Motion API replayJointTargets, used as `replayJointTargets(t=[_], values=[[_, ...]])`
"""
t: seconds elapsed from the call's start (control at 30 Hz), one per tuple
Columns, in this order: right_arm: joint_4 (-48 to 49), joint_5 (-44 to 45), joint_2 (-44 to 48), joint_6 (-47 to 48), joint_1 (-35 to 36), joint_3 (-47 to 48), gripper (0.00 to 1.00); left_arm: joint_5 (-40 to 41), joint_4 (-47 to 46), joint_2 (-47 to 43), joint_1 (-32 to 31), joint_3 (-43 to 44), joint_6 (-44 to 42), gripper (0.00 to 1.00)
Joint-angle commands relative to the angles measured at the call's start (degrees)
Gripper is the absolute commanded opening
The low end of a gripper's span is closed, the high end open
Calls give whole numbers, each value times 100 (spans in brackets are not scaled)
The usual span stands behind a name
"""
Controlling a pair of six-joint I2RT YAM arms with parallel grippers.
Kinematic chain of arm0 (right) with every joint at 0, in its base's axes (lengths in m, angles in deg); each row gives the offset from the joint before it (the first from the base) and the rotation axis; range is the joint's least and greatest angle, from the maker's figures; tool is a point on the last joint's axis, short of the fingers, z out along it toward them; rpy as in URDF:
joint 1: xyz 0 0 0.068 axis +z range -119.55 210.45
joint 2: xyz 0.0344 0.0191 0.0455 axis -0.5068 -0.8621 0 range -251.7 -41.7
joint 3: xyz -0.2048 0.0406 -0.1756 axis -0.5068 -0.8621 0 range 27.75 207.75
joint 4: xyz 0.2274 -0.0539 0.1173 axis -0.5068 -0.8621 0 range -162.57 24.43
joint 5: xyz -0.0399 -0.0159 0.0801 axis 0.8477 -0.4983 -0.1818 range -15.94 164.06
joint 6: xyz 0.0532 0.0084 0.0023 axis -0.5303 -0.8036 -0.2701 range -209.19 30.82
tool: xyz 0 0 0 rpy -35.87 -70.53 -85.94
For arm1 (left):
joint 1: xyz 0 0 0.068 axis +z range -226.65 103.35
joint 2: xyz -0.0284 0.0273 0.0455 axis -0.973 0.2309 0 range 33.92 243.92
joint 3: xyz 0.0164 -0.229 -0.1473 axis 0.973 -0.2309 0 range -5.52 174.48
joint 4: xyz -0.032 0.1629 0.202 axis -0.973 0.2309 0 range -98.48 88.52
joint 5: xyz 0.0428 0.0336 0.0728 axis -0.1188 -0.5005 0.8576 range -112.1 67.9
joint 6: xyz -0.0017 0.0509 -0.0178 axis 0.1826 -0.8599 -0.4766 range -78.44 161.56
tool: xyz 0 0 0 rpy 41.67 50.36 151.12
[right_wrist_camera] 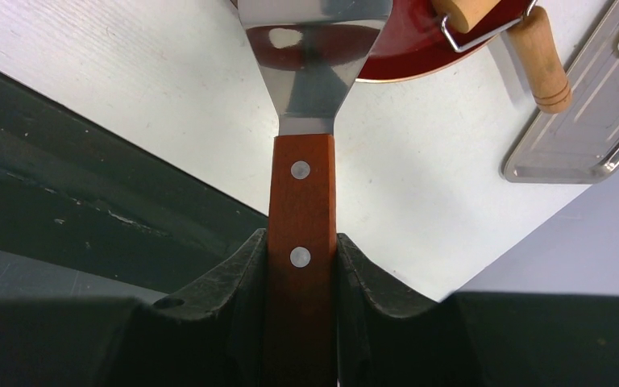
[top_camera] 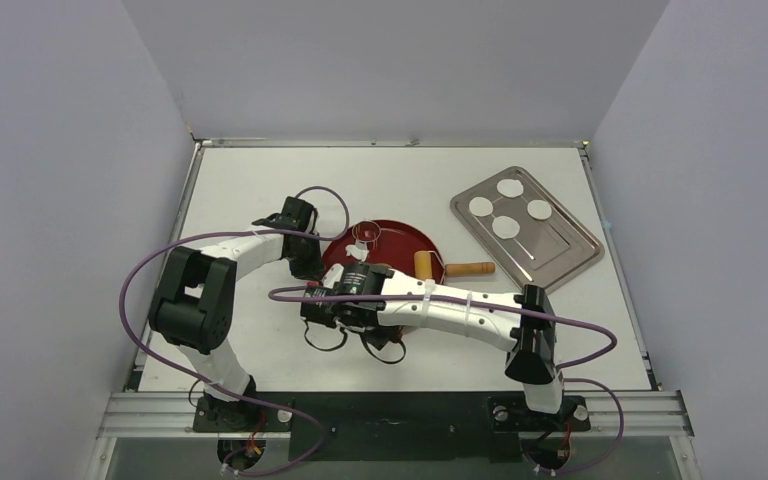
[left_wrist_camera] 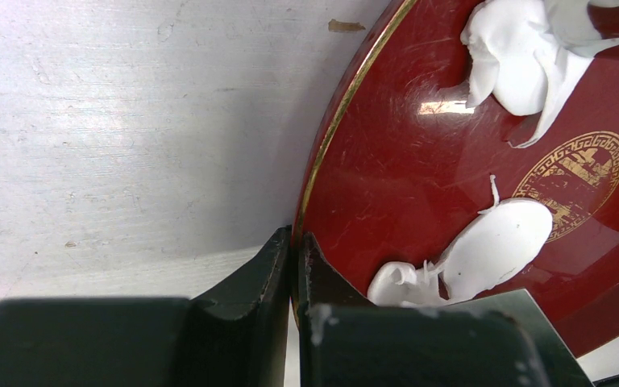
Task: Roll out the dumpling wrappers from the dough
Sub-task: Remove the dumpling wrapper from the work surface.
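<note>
A dark red plate with a gold rim lies mid-table. My left gripper is shut on its left rim, one finger outside and one inside. White dough lies on the plate as a ragged sheet and a smooth oval piece. My right gripper is shut on the wooden handle of a metal spatula, whose blade reaches over the plate's near edge. Several round dumpling wrappers sit on a steel tray at the back right.
A wooden rolling pin rests with its roller on the plate's right edge and its handle on the table, close to the tray's near corner. Purple cables loop around both arms. Grey walls enclose the table on three sides.
</note>
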Motion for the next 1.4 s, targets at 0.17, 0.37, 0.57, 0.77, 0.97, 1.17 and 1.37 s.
replayJointTargets(t=[0.17,0.37,0.57,0.77,0.97,1.17,1.37], values=[[554,270,-149,405,-122,518,0,-134,-109,-53,-25,-47,94,0],[536,271,-379,535,-213,790,0,-118,-106,-76,-20,-48,87,0],[439,381,-270,511,-262,888,0,-117,-121,-79,0,-61,94,0],[445,415,-214,424,-476,908,0,-137,-109,-71,1,-58,93,0],[483,539,-251,439,-771,1001,0,-128,-137,-63,11,-41,116,0],[688,485,-231,499,-1006,1118,0,-203,-185,-130,51,-35,113,0],[646,588,-68,444,-1118,1244,0,-249,-242,-128,199,-7,82,0]])
